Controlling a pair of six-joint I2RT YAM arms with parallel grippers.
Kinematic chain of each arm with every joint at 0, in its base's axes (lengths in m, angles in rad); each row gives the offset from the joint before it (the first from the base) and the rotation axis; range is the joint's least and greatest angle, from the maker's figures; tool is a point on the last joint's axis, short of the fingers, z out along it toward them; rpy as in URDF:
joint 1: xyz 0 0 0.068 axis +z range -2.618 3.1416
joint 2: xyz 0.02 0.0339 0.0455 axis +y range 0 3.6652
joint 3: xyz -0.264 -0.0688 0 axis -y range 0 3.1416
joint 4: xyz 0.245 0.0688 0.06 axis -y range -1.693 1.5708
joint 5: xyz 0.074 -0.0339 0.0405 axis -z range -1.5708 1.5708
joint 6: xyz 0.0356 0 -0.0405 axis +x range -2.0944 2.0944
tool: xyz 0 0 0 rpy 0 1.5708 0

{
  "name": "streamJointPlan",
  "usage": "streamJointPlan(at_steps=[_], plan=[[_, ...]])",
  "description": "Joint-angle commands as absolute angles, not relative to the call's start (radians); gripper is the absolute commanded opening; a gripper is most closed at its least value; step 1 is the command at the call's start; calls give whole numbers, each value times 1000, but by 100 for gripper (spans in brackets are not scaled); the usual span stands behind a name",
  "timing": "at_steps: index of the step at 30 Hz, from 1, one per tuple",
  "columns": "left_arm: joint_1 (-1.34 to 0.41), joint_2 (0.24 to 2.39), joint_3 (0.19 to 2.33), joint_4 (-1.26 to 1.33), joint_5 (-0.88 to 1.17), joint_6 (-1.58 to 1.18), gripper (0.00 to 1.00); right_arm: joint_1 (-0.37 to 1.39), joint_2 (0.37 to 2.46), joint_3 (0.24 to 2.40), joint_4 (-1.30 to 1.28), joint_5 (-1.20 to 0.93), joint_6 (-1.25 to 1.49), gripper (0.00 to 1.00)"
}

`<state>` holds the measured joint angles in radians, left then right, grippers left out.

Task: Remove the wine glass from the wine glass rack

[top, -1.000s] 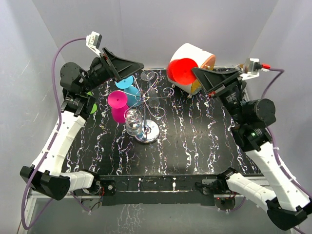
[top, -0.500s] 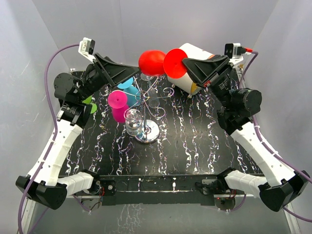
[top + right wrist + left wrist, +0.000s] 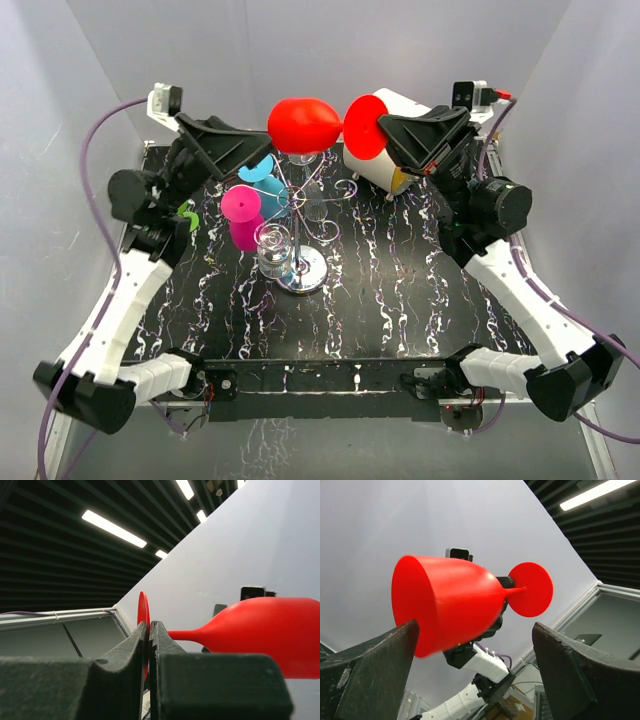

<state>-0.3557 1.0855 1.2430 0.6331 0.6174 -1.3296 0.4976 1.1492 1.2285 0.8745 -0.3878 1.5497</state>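
Currently, left of centre in the overhead view, I note the left hand (image 3: 255, 148) raised over the back-left corner of the black marbled counter (image 3: 400, 300). Its fingers (image 3: 370, 680) are spread wide and grip nothing. In its wrist view the open mouth of the red wine glass (image 3: 305, 125) lies between the spread fingers; I cannot tell whether the rim touches the left one.

Below that hand, a pink glass (image 3: 243, 212) and a blue glass (image 3: 268, 186) sit at the left side of the wine glass rack (image 3: 303, 205). I cannot tell whether they hang from its arms. A clear glass (image 3: 273, 248) hangs upside down from the rack near its shiny round base (image 3: 308, 272), on its left.

The red wine glass is off the rack. It is held on its side in the air above the back of the counter, bowl to the left and foot to the right, above the rack's top.

The right hand (image 3: 385, 128) is closed narrow on the thin red foot disc, one finger on each face, as its wrist view confirms. Behind that hand a white drum (image 3: 405, 105) with an orange face lies at the back right of the counter
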Motion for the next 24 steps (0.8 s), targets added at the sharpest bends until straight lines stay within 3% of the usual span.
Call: streamJointPlan(at_steps=[1, 5, 9, 18, 24], plan=[[-358, 1181, 1234, 924, 726, -1506, 94, 502, 1188, 1285, 992, -437, 1656, 0], [-357, 1167, 1203, 991, 725, -1525, 91, 502, 1176, 1250, 980, -406, 1655, 0], [-358, 1171, 1183, 1052, 765, -1569, 73, 502, 1178, 1205, 1005, -399, 1677, 0], [-358, 1161, 1137, 1195, 770, -1675, 53, 502, 1257, 1185, 1129, -421, 1825, 0], [-359, 1149, 1170, 1140, 788, -1648, 28, 502, 1266, 1175, 1135, -419, 1830, 0]])
